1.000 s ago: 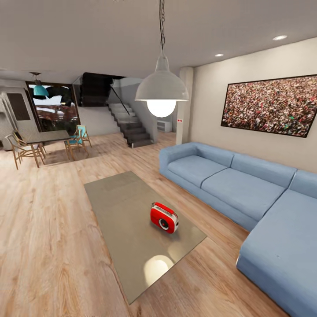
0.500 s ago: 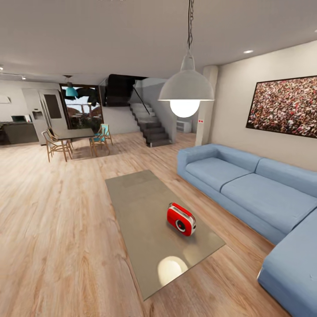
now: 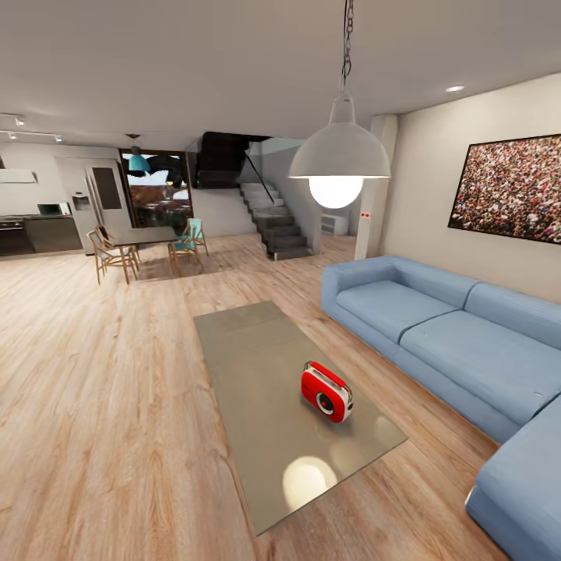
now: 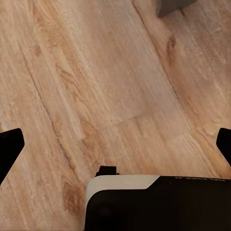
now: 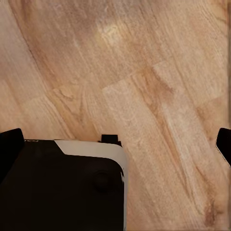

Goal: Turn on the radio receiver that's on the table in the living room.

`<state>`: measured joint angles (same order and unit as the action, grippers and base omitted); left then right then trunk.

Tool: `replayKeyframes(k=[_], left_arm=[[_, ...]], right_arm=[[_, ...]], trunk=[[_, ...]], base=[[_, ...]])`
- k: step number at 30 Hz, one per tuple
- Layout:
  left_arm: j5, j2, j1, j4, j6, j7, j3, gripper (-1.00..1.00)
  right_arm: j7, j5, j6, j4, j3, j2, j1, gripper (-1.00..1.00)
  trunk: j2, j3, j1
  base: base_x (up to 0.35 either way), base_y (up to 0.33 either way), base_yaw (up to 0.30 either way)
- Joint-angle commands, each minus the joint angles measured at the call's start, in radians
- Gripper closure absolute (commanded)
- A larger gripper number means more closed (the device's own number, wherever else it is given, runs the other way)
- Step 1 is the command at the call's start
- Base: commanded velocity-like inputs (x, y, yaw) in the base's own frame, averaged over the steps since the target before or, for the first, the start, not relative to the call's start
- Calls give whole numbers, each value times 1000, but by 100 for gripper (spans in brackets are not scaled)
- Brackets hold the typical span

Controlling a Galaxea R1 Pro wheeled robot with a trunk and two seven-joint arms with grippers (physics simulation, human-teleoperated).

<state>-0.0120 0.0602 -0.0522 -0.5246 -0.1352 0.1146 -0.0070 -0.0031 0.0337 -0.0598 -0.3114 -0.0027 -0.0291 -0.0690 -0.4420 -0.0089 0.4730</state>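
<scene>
The red radio receiver (image 3: pixel 326 392) stands upright on the near half of the long grey table (image 3: pixel 249 354), its white dial face turned toward the near left. It sits in the living room, between the wood floor and the blue sofa (image 3: pixel 436 335). My left gripper (image 4: pixel 115 147) hangs open over bare floor planks, its black fingertips (image 4: pixel 9 150) at the picture's two sides. My right gripper (image 5: pixel 115 144) is open too, over floor, with nothing between its fingers (image 5: pixel 224 144). Both are well away from the radio.
A white dome pendant lamp (image 3: pixel 339 156) hangs above the table's far end. Stairs (image 3: pixel 276 226) rise at the back, with a dining table and chairs (image 3: pixel 144 241) and a kitchen (image 3: pixel 35 226) at the far left. Wide wood floor (image 3: pixel 101 405) lies left of the grey table. My base (image 4: pixel 159 202) shows below the left gripper.
The head camera has swung left, so the whole scene has slid rightward and the kitchen has come into sight. The radio stays in the same spot on the table.
</scene>
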Motion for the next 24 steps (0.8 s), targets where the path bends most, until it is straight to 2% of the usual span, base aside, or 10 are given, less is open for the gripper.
replayKeyframes(k=[1, 7, 18, 24], left_arm=[[0, 0, 0, 0, 0, 8, 0, -100], [1, 1, 0, 0, 0, 49, 1, -100], [1, 1, 0, 0, 1, 56, 1, -100], [1, 1, 0, 0, 2, 56, 1, -100]], right_arm=[[0, 0, 0, 0, 0, 0, 0, -100], [0, 0, 0, 0, 0, 0, 0, -100], [0, 0, 0, 0, 0, 0, 0, -100], [0, 0, 0, 0, 0, 0, 0, -100]], trunk=[[0, 0, 0], [0, 0, 0], [0, 0, 0], [0, 0, 0]], base=[[237, -189, 1], [273, -178, 0], [309, -122, 0], [285, -207, 0]])
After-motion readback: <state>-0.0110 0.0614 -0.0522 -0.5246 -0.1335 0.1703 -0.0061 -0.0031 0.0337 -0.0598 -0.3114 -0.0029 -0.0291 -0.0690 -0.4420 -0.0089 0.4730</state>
